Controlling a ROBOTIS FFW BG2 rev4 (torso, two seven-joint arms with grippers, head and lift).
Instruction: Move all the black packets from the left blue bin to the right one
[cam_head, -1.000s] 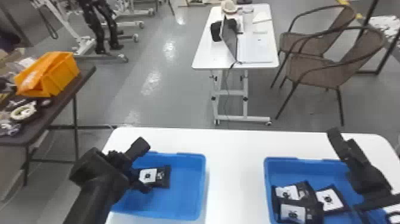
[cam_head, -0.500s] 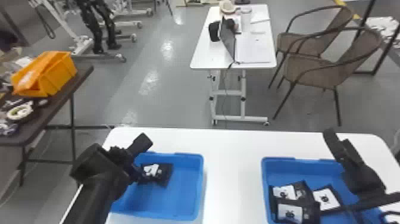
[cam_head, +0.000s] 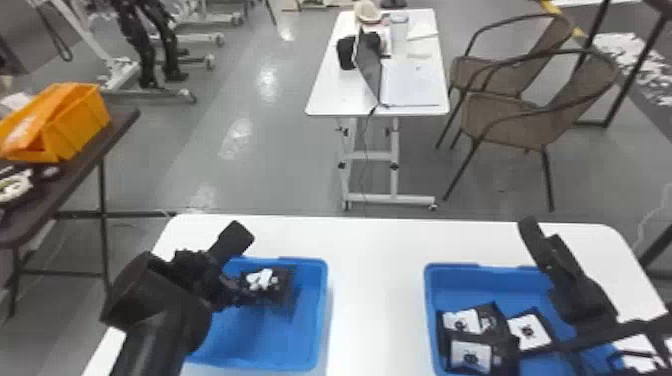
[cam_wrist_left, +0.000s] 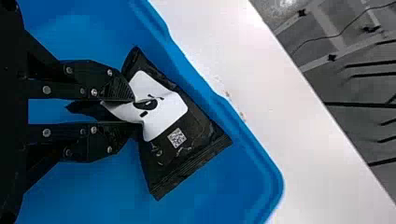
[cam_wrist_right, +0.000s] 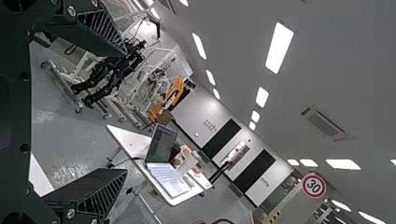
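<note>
Head view: The left arm covers part of the left blue bin. The left gripper overlaps one side of the black packet in that bin. The right arm crosses over the right blue bin, partly covering the black packets there; the bottom edge of the view cuts this bin off. Both bins rest on a white counter. Beyond it stand a small table with a laptop, and brown chairs. The right gripper is above the right bin.

Left wrist view: The pinched part of the packet is partly hidden between the fingers. The bin wall runs beside the packet. Jaws: nearly closed — clamped on the packet, its white label creased at the grip.

Right wrist view: The frame edges crop both fingers. The laptop and ceiling lights lie beyond. Jaws: spread wide — empty.
</note>
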